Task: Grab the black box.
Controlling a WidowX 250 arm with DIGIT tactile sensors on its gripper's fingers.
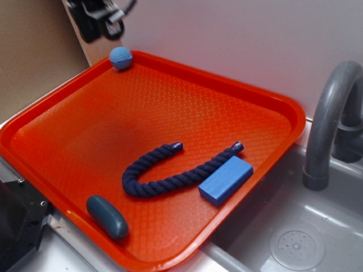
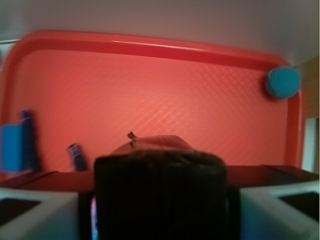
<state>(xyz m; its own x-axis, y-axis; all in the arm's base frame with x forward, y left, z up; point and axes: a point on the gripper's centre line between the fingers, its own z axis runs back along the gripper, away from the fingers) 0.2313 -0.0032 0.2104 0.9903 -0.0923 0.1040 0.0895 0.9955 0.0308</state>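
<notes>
Since the black box (image 2: 160, 195) sits clamped between our gripper (image 2: 160, 200) pads, raised above the orange tray (image 1: 244, 93), we judge it light, stiff and matte, held across its side faces. Nearby lies the light-blue ball (image 1: 121, 58).

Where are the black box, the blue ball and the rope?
black box (image 2: 160, 192): wrist view, middle of its front face.
blue ball (image 1: 121, 58): exterior view, its centre.
rope (image 1: 148, 187): exterior view, bottom of its curve.
</notes>
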